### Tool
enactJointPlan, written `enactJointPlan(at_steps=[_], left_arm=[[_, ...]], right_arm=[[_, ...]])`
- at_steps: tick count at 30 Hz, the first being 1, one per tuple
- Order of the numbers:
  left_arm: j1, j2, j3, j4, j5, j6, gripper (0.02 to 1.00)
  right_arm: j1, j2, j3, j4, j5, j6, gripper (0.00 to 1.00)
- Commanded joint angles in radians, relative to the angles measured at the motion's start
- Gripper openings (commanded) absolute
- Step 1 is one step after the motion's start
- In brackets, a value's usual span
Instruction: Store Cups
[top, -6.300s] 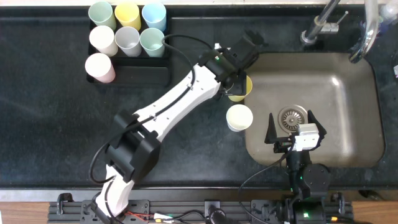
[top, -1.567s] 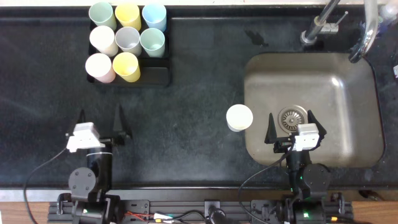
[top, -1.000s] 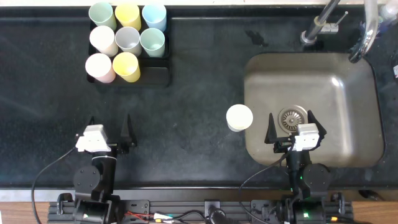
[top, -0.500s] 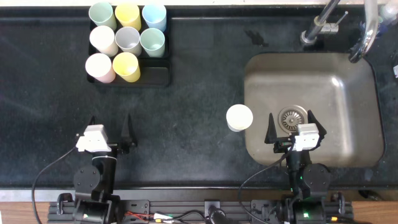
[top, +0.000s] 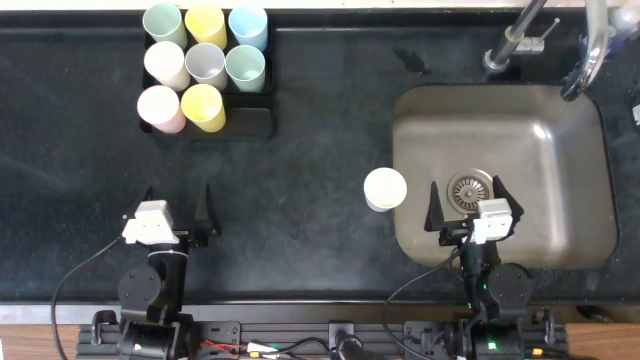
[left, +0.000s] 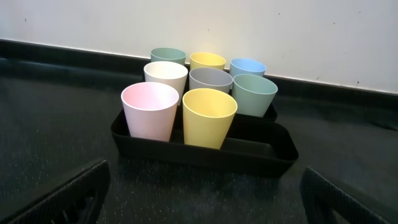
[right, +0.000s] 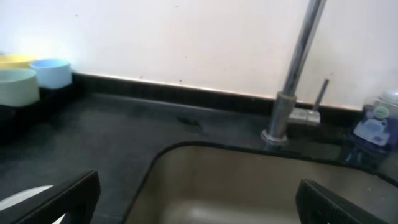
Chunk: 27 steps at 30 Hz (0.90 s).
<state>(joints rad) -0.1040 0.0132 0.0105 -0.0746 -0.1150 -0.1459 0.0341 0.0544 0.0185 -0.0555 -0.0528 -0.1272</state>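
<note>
White cup (top: 385, 189) sits at 3 o'clock on your tabletop (top: 320, 250), beside the sink (top: 540, 130). Tray (top: 250, 122) at 11 o'clock has one slot free, likely for it. Left tool (top: 178, 195), right tool (top: 466, 190): spread, empty.

Eight cups stand upright, mouths up, in a black tray (top: 250, 122) at the desk's (top: 320, 160) far left. The back row holds a sage cup (top: 161, 20), a yellow cup (top: 205, 20) and a blue cup (top: 248, 22). The middle row holds a cream cup (top: 165, 62), a grey cup (top: 206, 65) and a teal cup (top: 244, 67). A pink cup (top: 160, 108) and a second yellow cup (top: 203, 107) take the front row's left and middle places. A white cup (top: 385, 188) stands alone on the desk, just beside the sink's (top: 540, 130) left rim.
</note>
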Motion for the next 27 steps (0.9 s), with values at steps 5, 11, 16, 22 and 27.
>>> enactJointPlan(at_steps=[5, 11, 16, 22, 27], left_arm=[[0.002, -0.010, -0.002, -0.001, 0.010, 0.015, 1.000], [0.002, -0.010, -0.002, -0.001, 0.010, 0.015, 0.998], [0.002, -0.010, -0.002, -0.001, 0.010, 0.015, 1.000], [0.002, -0.010, -0.002, -0.001, 0.010, 0.015, 0.998], [0.002, -0.010, -0.002, -0.001, 0.010, 0.015, 1.000]], right_arm=[[0.004, 0.003, 0.046, 0.070, -0.033, 0.291, 0.996], [0.004, 0.192, 0.431, -0.293, -0.040, 0.282, 0.996], [0.005, 0.840, 1.204, -0.954, -0.294, 0.186, 0.996], [0.005, 1.083, 1.363, -1.207, -0.313, 0.180, 0.998], [0.005, 1.205, 1.412, -1.305, -0.318, 0.137, 0.998]])
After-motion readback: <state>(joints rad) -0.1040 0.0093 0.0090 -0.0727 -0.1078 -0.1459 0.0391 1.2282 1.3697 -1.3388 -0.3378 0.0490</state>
